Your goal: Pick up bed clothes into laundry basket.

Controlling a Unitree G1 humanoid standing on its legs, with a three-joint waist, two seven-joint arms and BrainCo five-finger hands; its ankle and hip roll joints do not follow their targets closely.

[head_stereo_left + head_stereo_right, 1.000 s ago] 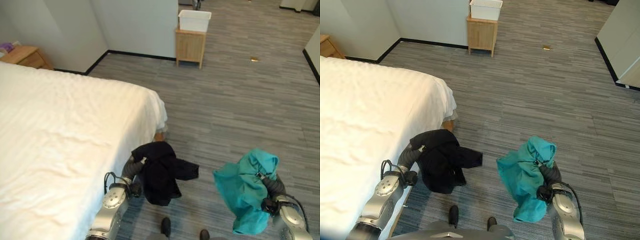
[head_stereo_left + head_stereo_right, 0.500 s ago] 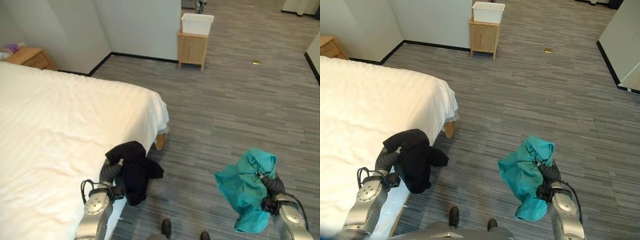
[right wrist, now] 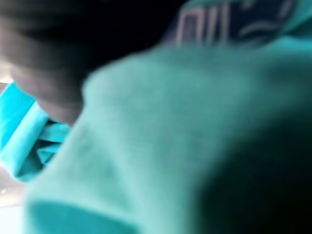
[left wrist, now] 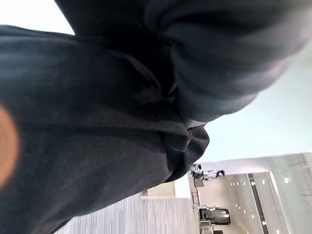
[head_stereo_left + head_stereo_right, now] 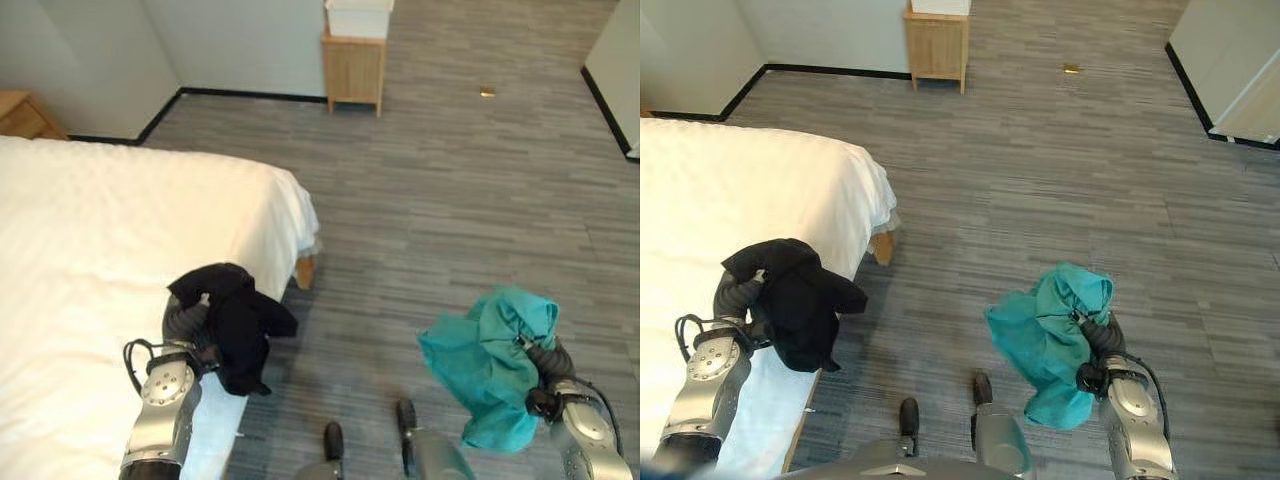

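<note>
A black garment hangs bunched from my left hand, low on the left over the edge of the white bed; a bit of silver finger shows on top of the cloth. The left wrist view has black cloth right against the hand's dark cover. A teal garment hangs in a bundle from my right hand above the grey floor at the lower right. The same teal cloth shows close up in the right wrist view. A white laundry basket sits on a small wooden stand far ahead by the wall.
The bed takes the left side, its corner reaching toward the middle. A wooden nightstand stands at the far left wall. A small brownish object lies on the floor at the back right. A pale wall stands at the upper right.
My left hand has swung left with the black garment, from over the floor to over the bed's edge. The view has shifted; the teal garment stays held by my right hand.
</note>
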